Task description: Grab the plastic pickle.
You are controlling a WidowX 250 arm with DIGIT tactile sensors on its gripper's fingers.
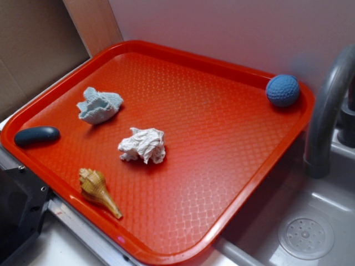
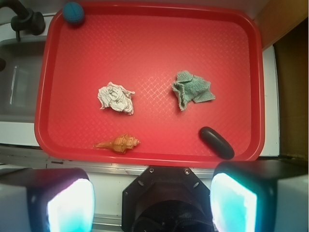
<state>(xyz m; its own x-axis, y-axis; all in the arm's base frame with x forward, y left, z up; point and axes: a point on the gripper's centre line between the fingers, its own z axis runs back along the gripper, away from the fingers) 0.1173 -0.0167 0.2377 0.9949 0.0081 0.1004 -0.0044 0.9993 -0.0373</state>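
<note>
Our end effector [image 2: 153, 195] sits high and back from the red textured plastic tray [image 2: 149, 24], fingers spread wide, nothing held; we judge that's a survey pose before the approach.

Tray is the only container in play, resting flat on the counter beside a grey sink [image 1: 310, 233].

Nearest our end effector, along the near rim: the smooth dark blue-grey oblong plastic pickle [image 2: 217, 142], lying flat by the corner, clear of its neighbours, so a top-down grasp looks open. Also on that rim, well apart: a ridged tan seashell [image 2: 118, 143].

Mid-tray: a crumpled white paper wad [image 2: 116, 98] and a bunched pale green cloth [image 2: 191, 89].

Far corner: a round blue knitted ball [image 2: 73, 12], against the rim.
</note>
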